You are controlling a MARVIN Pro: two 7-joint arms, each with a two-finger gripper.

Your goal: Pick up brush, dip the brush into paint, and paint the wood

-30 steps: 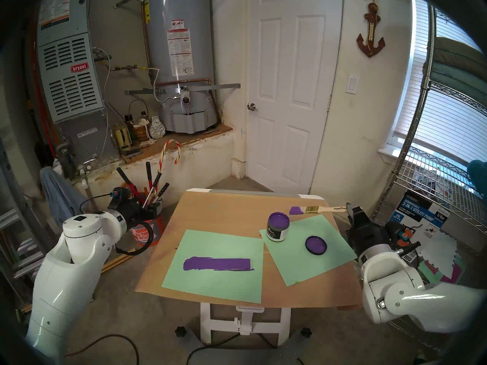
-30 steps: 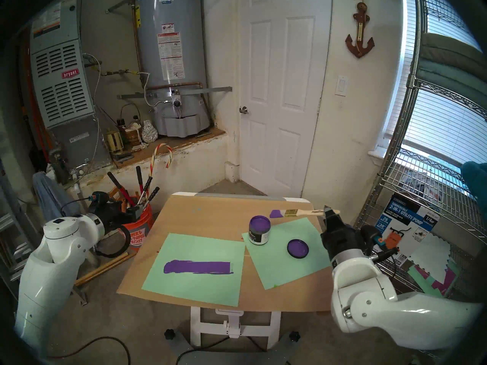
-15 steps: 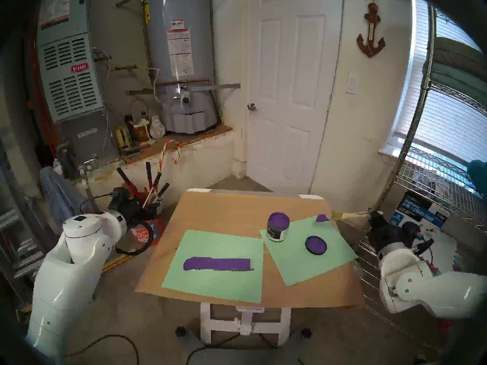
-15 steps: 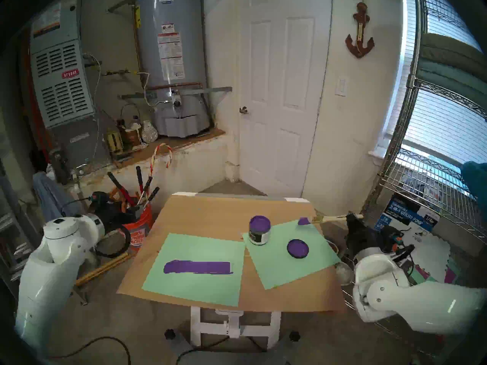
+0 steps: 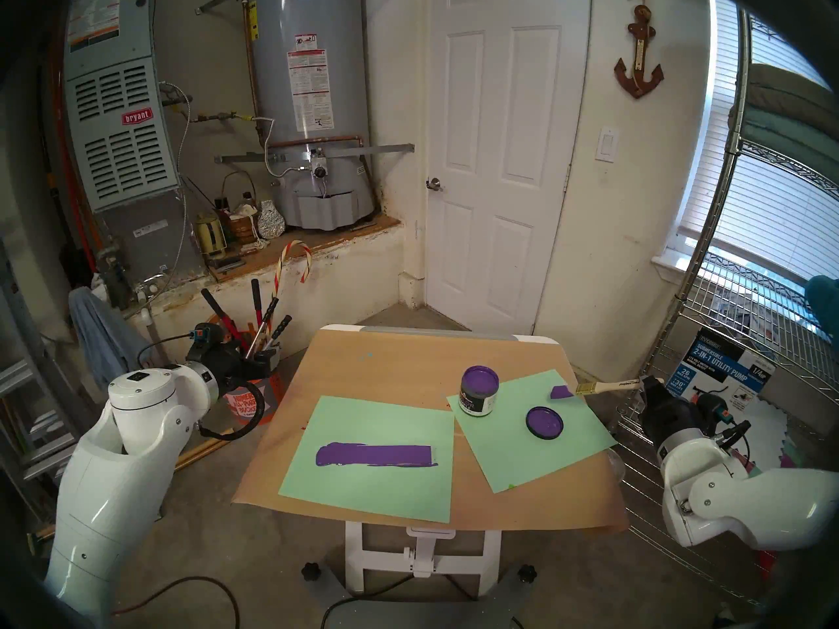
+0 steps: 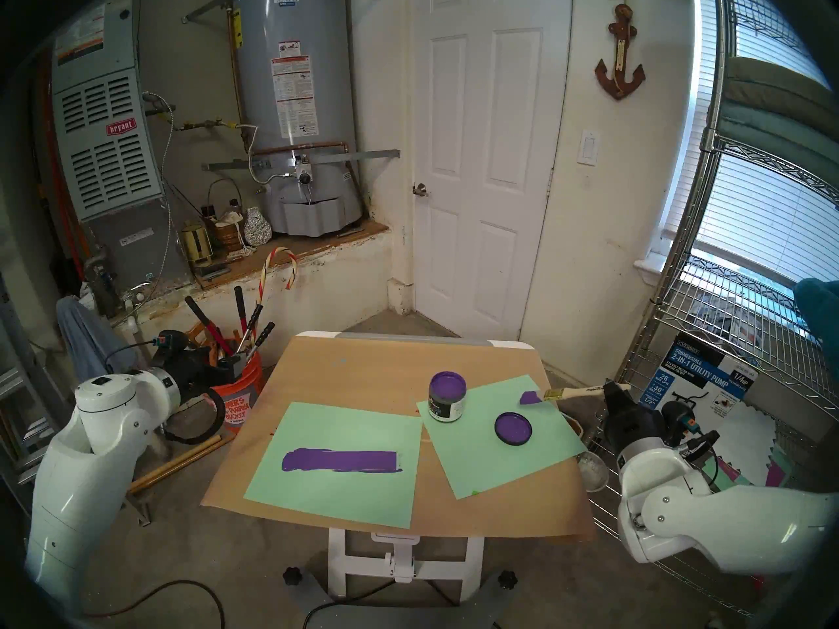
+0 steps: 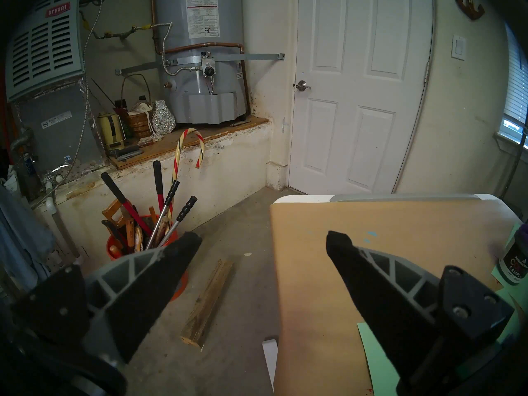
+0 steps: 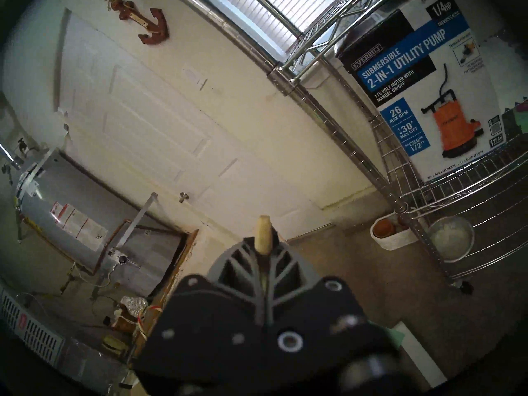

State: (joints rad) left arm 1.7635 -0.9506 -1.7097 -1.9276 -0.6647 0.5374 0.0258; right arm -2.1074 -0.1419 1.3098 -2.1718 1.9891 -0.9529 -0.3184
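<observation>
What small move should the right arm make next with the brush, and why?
Probably lower the brush gently onto the right green sheet and let go. The wood already looks coated purple, and the right pincer, shut on the handle end, holds the purple bristles low over that sheet's far corner, away from the paint jar.

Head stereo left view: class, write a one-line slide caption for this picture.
Right gripper holds the brush by its handle end, purple bristles over the right green sheet; the wood lies painted purple.
</observation>
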